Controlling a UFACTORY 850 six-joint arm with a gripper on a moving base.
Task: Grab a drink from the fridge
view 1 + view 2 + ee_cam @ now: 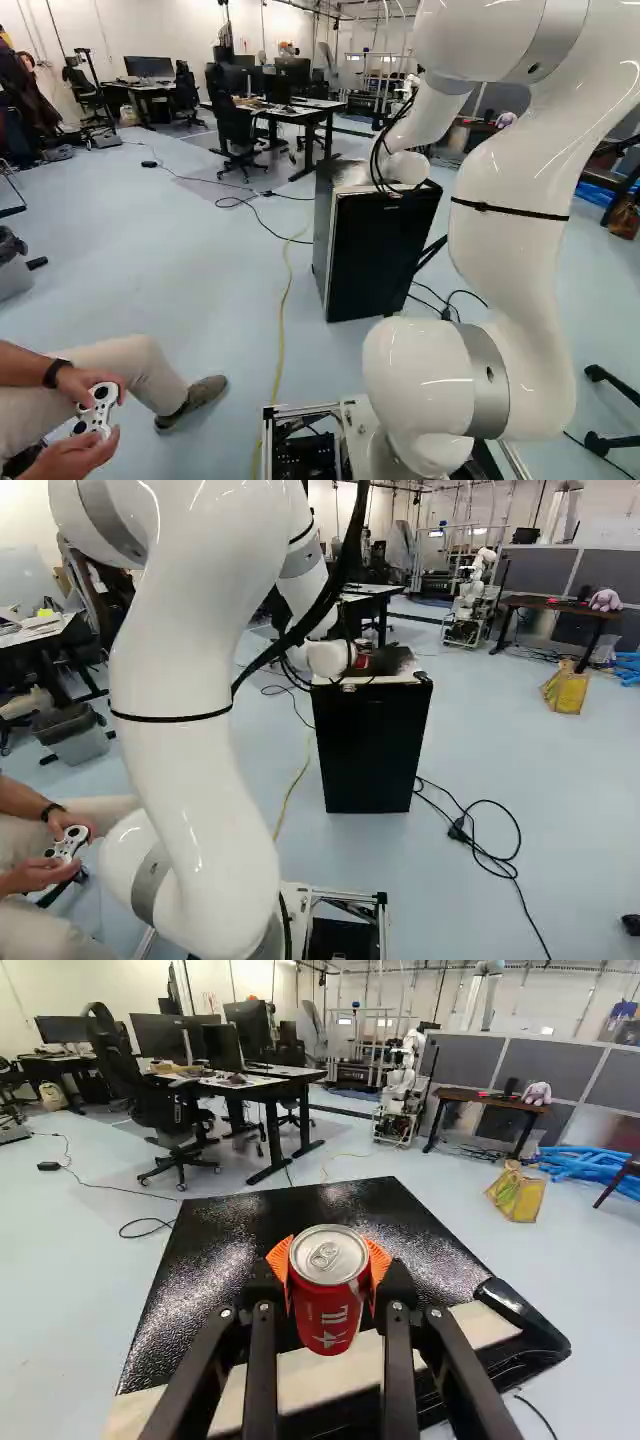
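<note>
Arm (pixel 515 270) reaches over fridge (pixel 370 745), gripping can (pixel 328 1305).

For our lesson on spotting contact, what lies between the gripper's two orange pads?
A red drink can, with an orange pad touching it on each side; the wrist view shows this.
</note>
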